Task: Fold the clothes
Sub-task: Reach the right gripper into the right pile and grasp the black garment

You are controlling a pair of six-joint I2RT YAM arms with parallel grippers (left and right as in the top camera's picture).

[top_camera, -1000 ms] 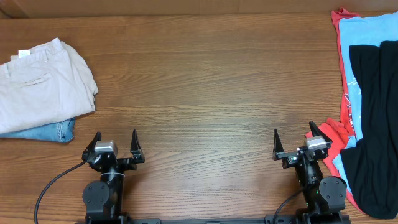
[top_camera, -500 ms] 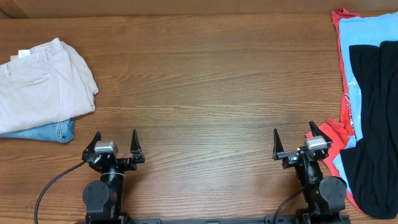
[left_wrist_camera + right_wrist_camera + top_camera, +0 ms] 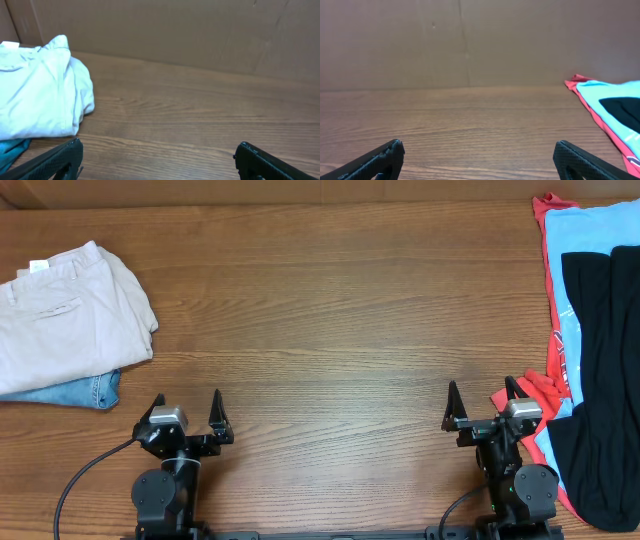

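Desk [image 3: 330, 310]: wide bare wood in the middle, nothing on it has shifted over the last second.
Clothes: heaped unfolded at the far right edge, the black T-shirt [image 3: 605, 360] on top of the light-blue shirt [image 3: 585, 230], the red shirt [image 3: 545, 387] poking out beneath. Untouched.
Beige trousers [image 3: 65, 315] lie folded on jeans [image 3: 85, 392] at far left, as before.
Right pincer [image 3: 482, 390]: released, jaws wide, holding nothing. It has edged a little rightward, toward the heap. I read this as the start of a reach; folding has not begun.
Left pincer [image 3: 187, 400]: released, empty, unmoved.

Views: only the overhead shows both piles at once. The right wrist sees just the heap's far end, at its right edge, with bare wood ahead and a brown wall behind. The left wrist sees only the beige trousers and the jeans, and none of the heap.
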